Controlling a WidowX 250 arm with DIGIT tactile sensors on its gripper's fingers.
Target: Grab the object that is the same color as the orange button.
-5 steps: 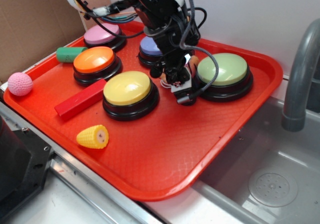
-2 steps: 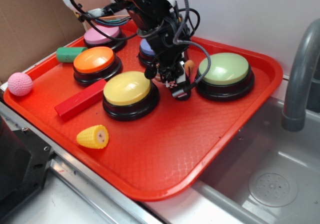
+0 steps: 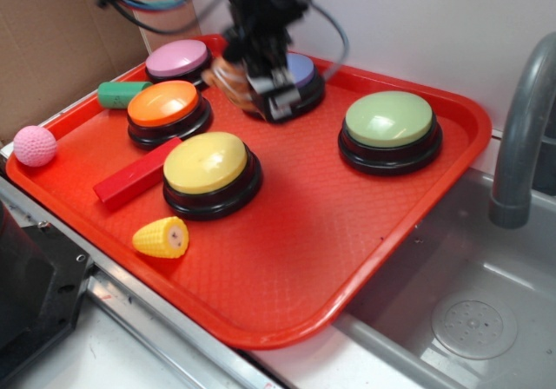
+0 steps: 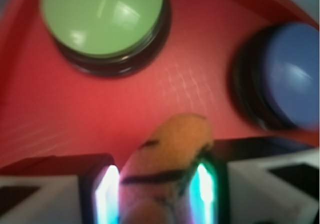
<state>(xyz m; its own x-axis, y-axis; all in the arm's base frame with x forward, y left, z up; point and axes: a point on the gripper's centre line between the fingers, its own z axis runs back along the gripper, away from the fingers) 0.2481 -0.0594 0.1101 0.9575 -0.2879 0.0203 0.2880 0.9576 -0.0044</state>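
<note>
The pincer [image 4: 156,191] is clamping the tiger [image 4: 165,169] between both fingers, striped body squeezed tight in the wrist view. In the exterior view the pincer [image 3: 261,89] is hanging blurred above the red tray [image 3: 365,233], the tiger [image 3: 233,83] lifted beside the blue button [image 3: 300,72], just behind the orange button [image 3: 162,104]. The green button [image 3: 388,120] is sitting well off to the side.

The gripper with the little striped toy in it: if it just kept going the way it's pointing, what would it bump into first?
Probably bare tray. In the wrist view, the gripper, shut on the plush tiger, points at open floor between the green button and blue button. Depth is blurry.
</note>
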